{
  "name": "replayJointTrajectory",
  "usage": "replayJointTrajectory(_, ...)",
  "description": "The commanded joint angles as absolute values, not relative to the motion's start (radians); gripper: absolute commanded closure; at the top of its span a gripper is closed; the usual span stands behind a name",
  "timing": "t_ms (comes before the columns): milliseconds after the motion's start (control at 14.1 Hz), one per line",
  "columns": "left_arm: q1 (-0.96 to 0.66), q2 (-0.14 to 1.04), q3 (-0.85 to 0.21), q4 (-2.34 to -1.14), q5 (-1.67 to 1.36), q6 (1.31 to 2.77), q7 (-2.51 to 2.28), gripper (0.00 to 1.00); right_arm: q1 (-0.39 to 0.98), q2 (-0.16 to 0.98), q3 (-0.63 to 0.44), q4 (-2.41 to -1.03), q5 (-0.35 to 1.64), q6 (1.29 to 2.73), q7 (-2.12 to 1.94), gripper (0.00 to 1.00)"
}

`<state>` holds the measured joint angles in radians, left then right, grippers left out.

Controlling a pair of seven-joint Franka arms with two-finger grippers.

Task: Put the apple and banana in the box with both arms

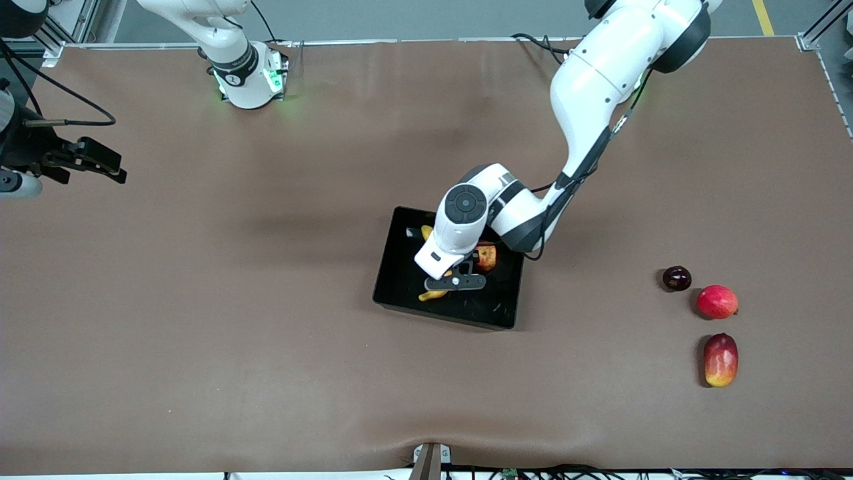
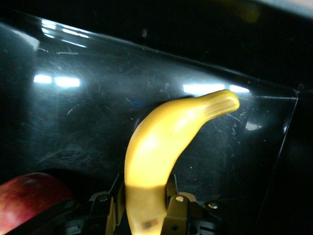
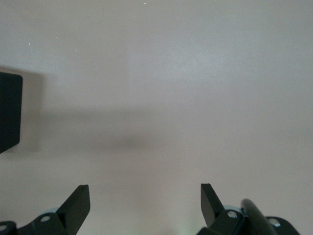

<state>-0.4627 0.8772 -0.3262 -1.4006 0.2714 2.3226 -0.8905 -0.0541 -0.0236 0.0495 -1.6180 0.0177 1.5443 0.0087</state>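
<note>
Brown matting is covering the whole table [image 1: 200, 333], and the box [image 1: 400, 283] is lying near its middle. Inside the box, the banana [image 2: 161, 147] is being gripped between the closed fingers [image 2: 178, 210] of the left gripper [image 1: 445, 272], which is lowered into the tray. The apple [image 1: 486, 257] is resting in the box just beside the banana, toward the left arm's end of the table. The right gripper [image 3: 145, 200] is being held with its jaws spread wide and empty, over bare matting well apart from the box, at the right arm's end, where that arm is waiting. Three other fruits [image 1: 716, 302] are lying well apart from the box, at the left arm's end.
</note>
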Motion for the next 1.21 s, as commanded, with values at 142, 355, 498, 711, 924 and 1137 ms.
replayJointTrajectory(142,-0.492,0.913,-0.304,-1.376,0.278,2.365,-0.908,0.55,-0.06,-0.043,0.054,-1.634,0.023,1.548,0.0,0.0)
replayJointTrajectory(355,-0.489,0.881,-0.299,-1.376,0.284,2.356,-0.908,0.0,-0.063,-0.043,0.051,-1.632,0.043,1.546,-0.002,0.0)
replayJointTrajectory(498,-0.473,0.772,-0.276,-1.376,0.294,2.277,-0.904,0.0,-0.069,-0.043,0.049,-1.637,0.048,1.551,-0.002,0.0)
replayJointTrajectory(711,-0.401,0.6,-0.278,-1.377,0.288,2.107,-0.884,0.0,-0.066,-0.044,0.049,-1.634,0.049,1.543,-0.002,0.0)
replayJointTrajectory(924,-0.292,0.477,-0.278,-1.384,0.291,1.996,-0.746,0.0,-0.067,-0.043,0.048,-1.635,0.049,1.543,-0.002,0.0)
replayJointTrajectory(1137,-0.165,0.39,-0.287,-1.384,0.278,1.933,-0.666,0.0,-0.063,-0.043,0.049,-1.635,0.049,1.548,-0.003,0.0)
